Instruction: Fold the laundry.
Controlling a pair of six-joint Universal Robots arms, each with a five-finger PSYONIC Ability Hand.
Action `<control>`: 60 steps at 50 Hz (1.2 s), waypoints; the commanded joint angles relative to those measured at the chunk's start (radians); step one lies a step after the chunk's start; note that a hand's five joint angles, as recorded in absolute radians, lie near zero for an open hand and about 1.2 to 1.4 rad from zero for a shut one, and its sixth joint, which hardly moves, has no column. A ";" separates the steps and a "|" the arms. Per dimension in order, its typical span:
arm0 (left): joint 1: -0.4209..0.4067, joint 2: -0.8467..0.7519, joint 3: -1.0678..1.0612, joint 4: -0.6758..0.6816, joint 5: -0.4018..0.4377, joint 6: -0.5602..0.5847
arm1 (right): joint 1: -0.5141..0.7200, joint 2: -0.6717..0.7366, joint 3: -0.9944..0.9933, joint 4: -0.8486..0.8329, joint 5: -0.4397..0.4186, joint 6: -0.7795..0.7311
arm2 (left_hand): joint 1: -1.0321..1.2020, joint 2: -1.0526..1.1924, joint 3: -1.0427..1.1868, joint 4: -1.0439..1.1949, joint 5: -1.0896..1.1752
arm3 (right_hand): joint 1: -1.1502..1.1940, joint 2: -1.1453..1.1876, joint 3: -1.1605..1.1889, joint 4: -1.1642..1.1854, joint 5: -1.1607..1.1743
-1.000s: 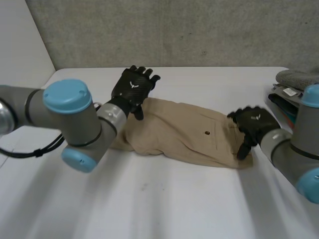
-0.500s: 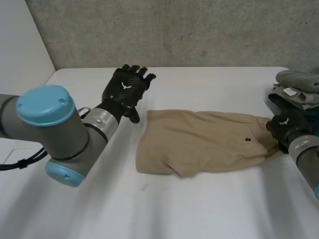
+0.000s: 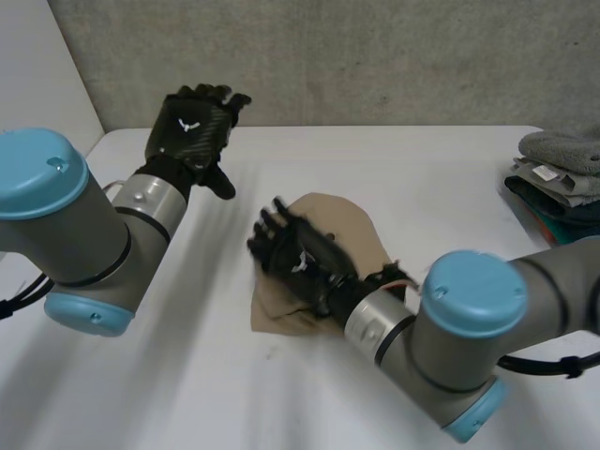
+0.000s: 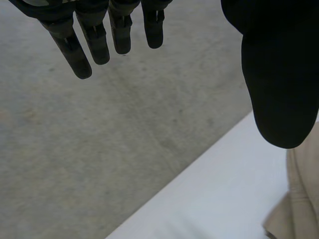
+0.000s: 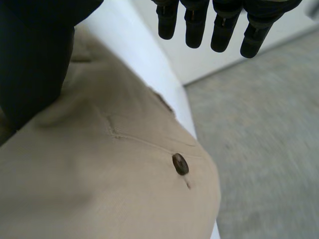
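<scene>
**Tan garment (image 3: pixel 352 220), doubled over, at mid-table**

Table (image 3: pixel 422 159): white, smooth, flat. The far edge meets a grey, rough wall (image 3: pixel 328 56). Bare surface lies open along the far strip, across the robot's left side and along the near edge.

Right arm (image 3: pixel 469 319): grey with light-blue caps. It reaches in from the near right, crosses the table there and ends over the garment.

Left arm (image 3: pixel 56 216): same build. It is raised near the far left corner, well apart from the cloth.

Garment: a soft woven fabric lying in a rounded, doubled heap with a straight lower edge and a stitched pocket seam. No other item touches it.

Stack of folded clothes (image 3: pixel 562 169): sits at the table's right edge with a grey knit on top, well apart from the garment.

Right hand (image 3: pixel 298 255): black. It sits over the garment's left part with fingers straight and spread and the thumb apart, gripping nothing. Whether the palm presses the cloth cannot be told.

Left hand (image 3: pixel 192 129): black, held up in the air with fingers straight and the thumb apart. It is empty.

Button (image 5: pixel 180 164): small, dark and round, on the pocket seam beyond the right hand's palm.
</scene>
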 commanded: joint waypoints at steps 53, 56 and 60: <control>-0.155 -0.226 0.380 -0.390 0.032 0.053 | -0.200 -0.081 -0.167 0.412 0.287 0.416 | 0.023 0.007 0.012 0.008 0.000 | -0.053 -0.036 -0.036 -0.037 -0.049; -0.131 -0.183 0.403 -0.393 0.147 0.044 | -0.155 -0.124 -0.078 0.338 0.307 0.410 | 0.029 0.013 0.018 0.014 0.006 | -0.053 -0.036 -0.036 -0.037 -0.049; -0.109 -0.154 0.437 -0.430 0.304 -0.018 | -0.074 -0.153 0.054 0.243 0.313 0.402 | 0.041 0.025 0.030 0.026 0.018 | -0.053 -0.036 -0.036 -0.037 -0.049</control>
